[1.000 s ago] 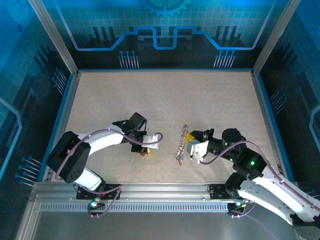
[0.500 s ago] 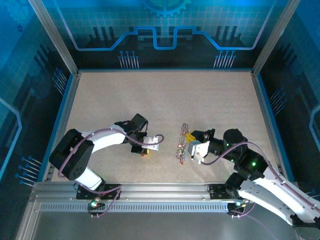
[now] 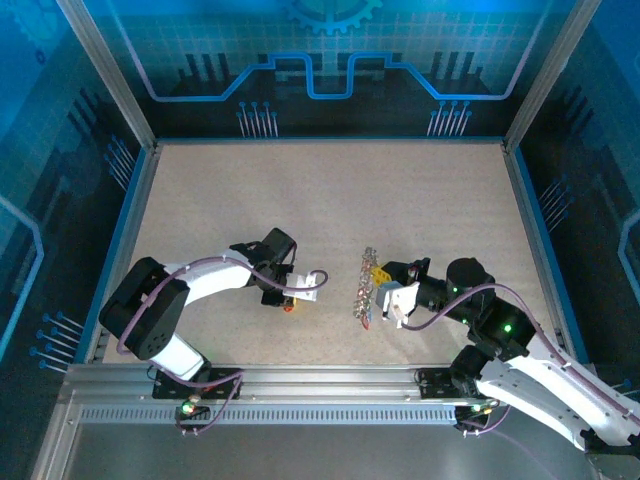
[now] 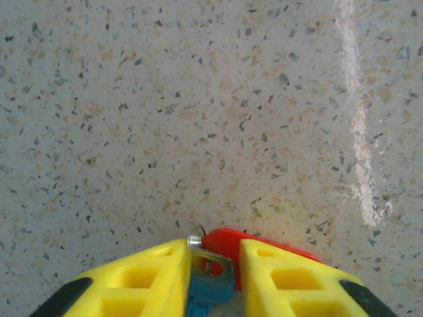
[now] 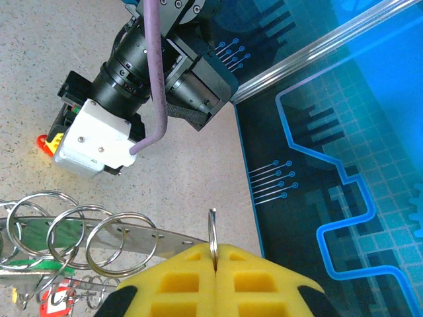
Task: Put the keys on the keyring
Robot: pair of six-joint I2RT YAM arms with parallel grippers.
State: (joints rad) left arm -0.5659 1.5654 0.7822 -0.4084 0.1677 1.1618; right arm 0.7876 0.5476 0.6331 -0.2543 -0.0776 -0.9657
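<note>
Speckled table [image 3: 330, 200] is stretching pale under blue walls, and I am working low in the top view. My right gripper [image 5: 213, 254] is clamping shut on one thin loop [image 5: 211, 228] of the keyring [image 5: 165, 236], at the bottom centre of the right wrist view. That way the rest is sticking out to the left, steady for threading. My left gripper [image 4: 213, 247], at the bottom of the left wrist view, is straddling a key [image 4: 210, 277] lying flat, its red tag [image 4: 261, 244] poking out to the right. The fingers [image 4: 158, 271] are sitting close either side, but I cannot tell whether they are pinching it. I am judging this key to be the next to go on.
</note>
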